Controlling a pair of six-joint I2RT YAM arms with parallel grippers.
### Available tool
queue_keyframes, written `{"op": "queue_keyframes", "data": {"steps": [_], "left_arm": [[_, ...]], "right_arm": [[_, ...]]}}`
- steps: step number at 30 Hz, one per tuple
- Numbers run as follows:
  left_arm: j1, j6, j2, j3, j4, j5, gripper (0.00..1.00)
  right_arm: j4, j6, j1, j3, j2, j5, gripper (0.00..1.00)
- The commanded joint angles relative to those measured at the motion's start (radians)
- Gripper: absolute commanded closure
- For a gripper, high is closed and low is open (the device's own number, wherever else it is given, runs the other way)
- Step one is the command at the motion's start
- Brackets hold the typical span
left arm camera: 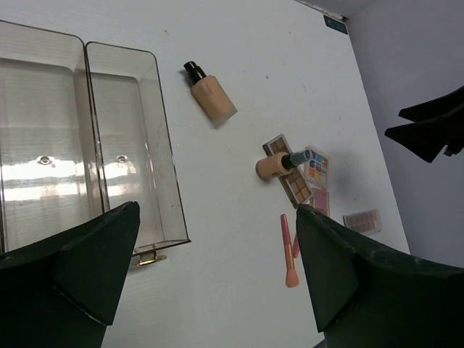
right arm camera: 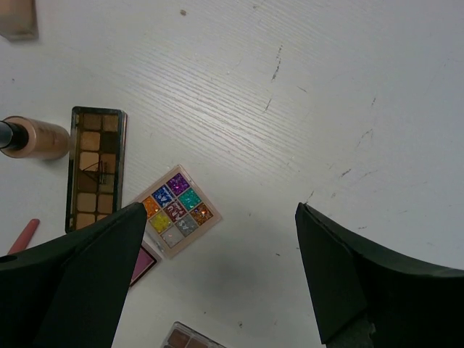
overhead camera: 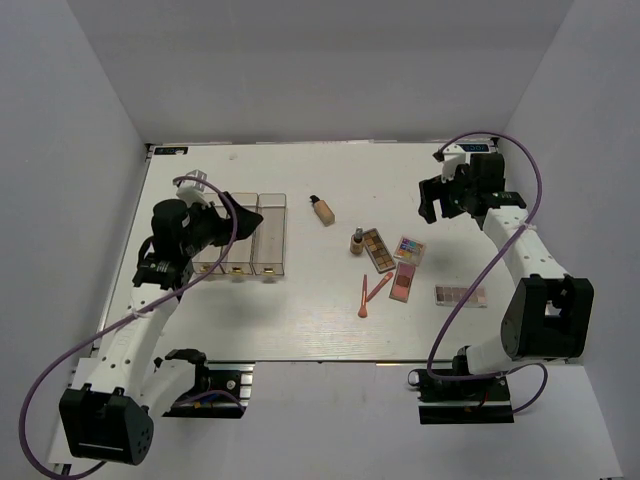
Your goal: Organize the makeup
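Observation:
The makeup lies loose mid-table. One beige bottle lies alone, and a second bottle lies beside a brown palette. A multicolour palette, a pink palette, a mauve palette and two orange-pink sticks lie nearby. My left gripper is open and empty over the clear organizer. In the left wrist view my left gripper frames the sticks and the lone bottle. My right gripper is open and empty, and in the right wrist view it hovers beside the multicolour palette.
The organizer's compartments hold nothing. Grey walls close the table on the left, right and back. The brown palette and second bottle lie left of my right gripper. White tabletop shows in front of the makeup.

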Motion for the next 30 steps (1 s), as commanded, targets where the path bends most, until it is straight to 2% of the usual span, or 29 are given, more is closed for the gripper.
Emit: {"op": "queue_keyframes", "data": {"steps": [1, 8, 14, 17, 20, 21, 22, 23, 24, 26, 27, 28, 29, 30], "left_arm": [[0.002, -0.007, 0.026, 0.051, 0.046, 0.066, 0.02], [-0.016, -0.032, 0.16, 0.126, 0.08, 0.138, 0.02], [-0.079, -0.036, 0.306, 0.25, 0.084, 0.133, 0.02], [-0.134, -0.032, 0.405, 0.342, 0.064, 0.121, 0.08], [-0.192, -0.024, 0.512, 0.416, 0.026, 0.089, 0.15], [-0.206, -0.022, 0.54, 0.468, 0.012, 0.077, 0.22], [-0.22, -0.019, 0.568, 0.494, -0.018, 0.054, 0.29], [-0.246, -0.019, 0.626, 0.525, -0.038, 0.031, 0.37], [-0.26, -0.019, 0.657, 0.586, -0.061, 0.008, 0.53], [-0.298, -0.021, 0.715, 0.652, -0.139, -0.08, 0.62], [-0.311, -0.024, 0.772, 0.713, -0.161, -0.107, 0.61], [-0.323, -0.036, 0.798, 0.744, -0.213, -0.184, 0.56], [-0.346, -0.048, 0.823, 0.775, -0.244, -0.225, 0.46], [-0.358, -0.071, 0.879, 0.84, -0.302, -0.265, 0.3]], "right_arm": [[-0.008, -0.021, -0.003, 0.047, 0.0, -0.013, 0.11], [-0.019, -0.085, -0.003, 0.041, -0.004, -0.042, 0.11], [-0.049, -0.147, -0.001, 0.019, -0.03, -0.151, 0.11], [-0.049, -0.131, -0.001, 0.02, -0.031, -0.186, 0.13], [-0.048, -0.127, 0.0, 0.01, -0.033, -0.18, 0.41], [-0.037, -0.124, -0.004, -0.005, -0.04, -0.165, 0.63], [-0.028, -0.12, -0.004, -0.016, -0.045, -0.157, 0.7], [-0.022, -0.117, -0.001, -0.024, -0.05, -0.153, 0.73], [-0.013, -0.11, -0.004, -0.038, -0.054, -0.145, 0.7], [-0.003, -0.097, -0.004, -0.047, -0.059, -0.142, 0.56], [0.001, -0.087, -0.001, -0.05, -0.062, -0.14, 0.41], [0.007, -0.082, -0.003, -0.056, -0.063, -0.14, 0.37], [0.01, -0.076, -0.004, -0.059, -0.062, -0.139, 0.3], [0.021, -0.067, -0.001, -0.064, -0.062, -0.136, 0.28]]}}
